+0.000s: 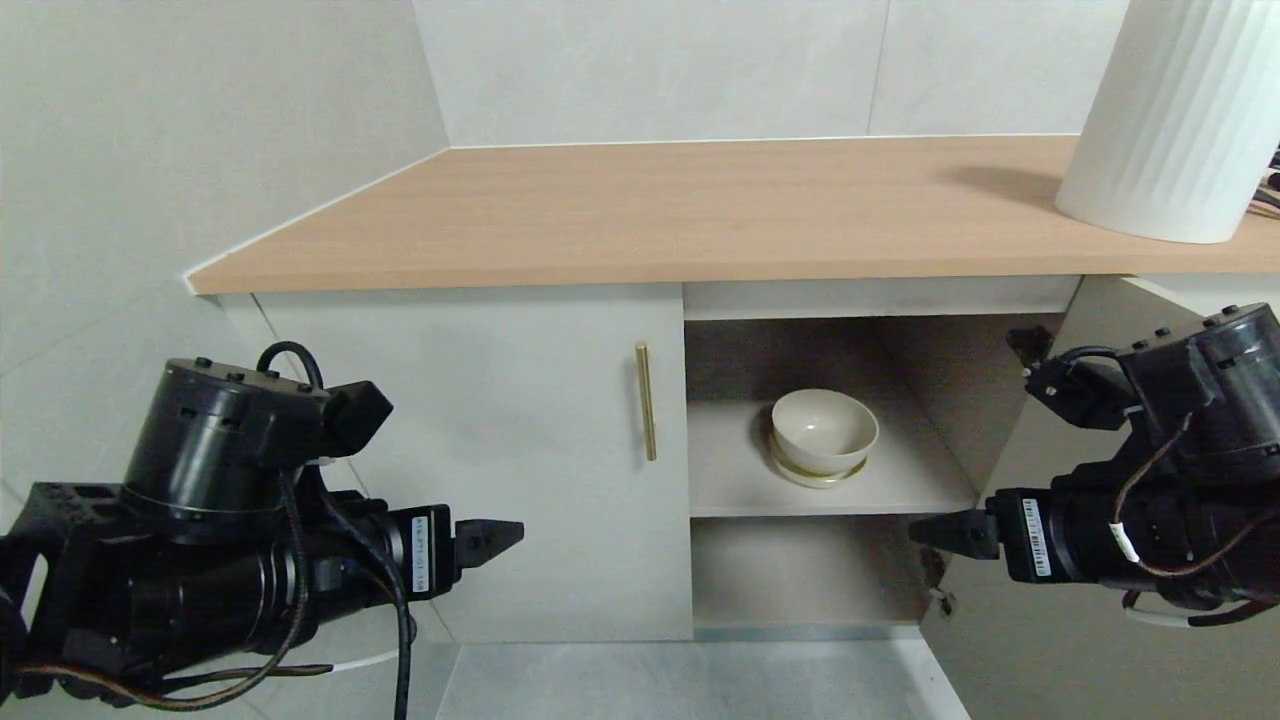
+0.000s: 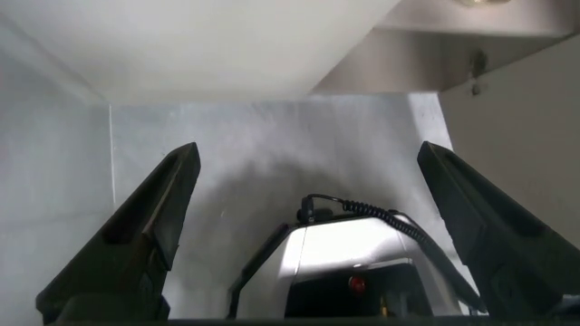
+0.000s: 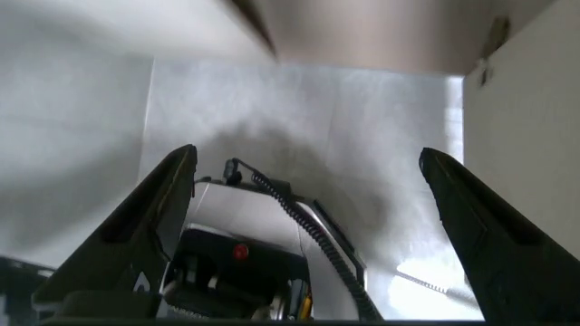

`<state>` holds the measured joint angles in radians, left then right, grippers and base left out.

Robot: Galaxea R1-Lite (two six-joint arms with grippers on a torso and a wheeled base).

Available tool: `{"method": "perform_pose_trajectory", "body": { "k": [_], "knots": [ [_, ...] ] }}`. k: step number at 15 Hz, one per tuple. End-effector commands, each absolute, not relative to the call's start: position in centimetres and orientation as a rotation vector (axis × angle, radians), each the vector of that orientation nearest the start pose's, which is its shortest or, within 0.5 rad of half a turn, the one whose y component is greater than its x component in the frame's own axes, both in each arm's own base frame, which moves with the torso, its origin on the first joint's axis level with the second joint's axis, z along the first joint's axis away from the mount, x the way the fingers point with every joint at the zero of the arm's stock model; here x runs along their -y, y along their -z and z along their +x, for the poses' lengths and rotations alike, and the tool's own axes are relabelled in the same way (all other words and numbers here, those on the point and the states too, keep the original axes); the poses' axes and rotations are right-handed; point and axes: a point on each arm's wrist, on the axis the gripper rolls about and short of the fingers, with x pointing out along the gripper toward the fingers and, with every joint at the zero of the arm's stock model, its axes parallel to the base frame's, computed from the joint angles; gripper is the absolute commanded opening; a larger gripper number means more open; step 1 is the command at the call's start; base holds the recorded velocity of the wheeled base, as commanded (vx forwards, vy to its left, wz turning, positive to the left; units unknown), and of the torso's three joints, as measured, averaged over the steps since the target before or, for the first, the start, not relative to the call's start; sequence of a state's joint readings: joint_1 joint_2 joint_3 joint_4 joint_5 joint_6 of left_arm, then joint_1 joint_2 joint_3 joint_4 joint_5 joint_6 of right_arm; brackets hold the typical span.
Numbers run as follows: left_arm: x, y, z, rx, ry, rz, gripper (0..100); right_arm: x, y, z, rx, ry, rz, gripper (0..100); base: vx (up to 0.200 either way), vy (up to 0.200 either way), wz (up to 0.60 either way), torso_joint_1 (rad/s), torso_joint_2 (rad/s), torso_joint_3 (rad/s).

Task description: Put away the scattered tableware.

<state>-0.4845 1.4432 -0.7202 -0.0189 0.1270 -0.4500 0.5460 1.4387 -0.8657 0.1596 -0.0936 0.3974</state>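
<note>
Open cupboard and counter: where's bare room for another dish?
Middle shelf: bare strips on either side of the bowl on its plate; the centre is taken. Bottom shelf: bare all across. Countertop: bare from the wall corner up to the white vase at its right end.

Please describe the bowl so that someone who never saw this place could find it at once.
Below the wooden countertop is a pale cabinet with its right side open. On the upper shelf inside sits the cream bowl. It is deep and stands on a flat plate with a golden rim.
</note>
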Motion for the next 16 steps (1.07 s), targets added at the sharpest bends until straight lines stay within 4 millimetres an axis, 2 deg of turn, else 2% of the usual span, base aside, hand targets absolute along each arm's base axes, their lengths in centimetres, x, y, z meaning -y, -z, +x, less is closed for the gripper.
{"method": "perform_pose_trajectory", "body": {
  "k": [1,7,16],
  "knots": [
    [10.19,-16.8,19.98,-0.752,0.176,-0.209,100,-11.37,-19.86,19.04,-0.766,-0.288,0.142,100,-0.2,0.0,0.0,0.002,0.0,0.007],
    [10.36,-16.47,20.29,-0.765,0.173,-0.204,100,-11.45,-19.33,19.26,-0.784,-0.282,0.129,100,-0.2,0.0,0.0,0.0,0.0,0.003],
    [10.29,-16.61,20.16,-0.759,0.176,-0.203,100,-11.08,-19.25,18.67,-0.775,-0.273,0.098,100,0.0,0.0,0.0,0.0,0.0,0.0]
  ]
}}
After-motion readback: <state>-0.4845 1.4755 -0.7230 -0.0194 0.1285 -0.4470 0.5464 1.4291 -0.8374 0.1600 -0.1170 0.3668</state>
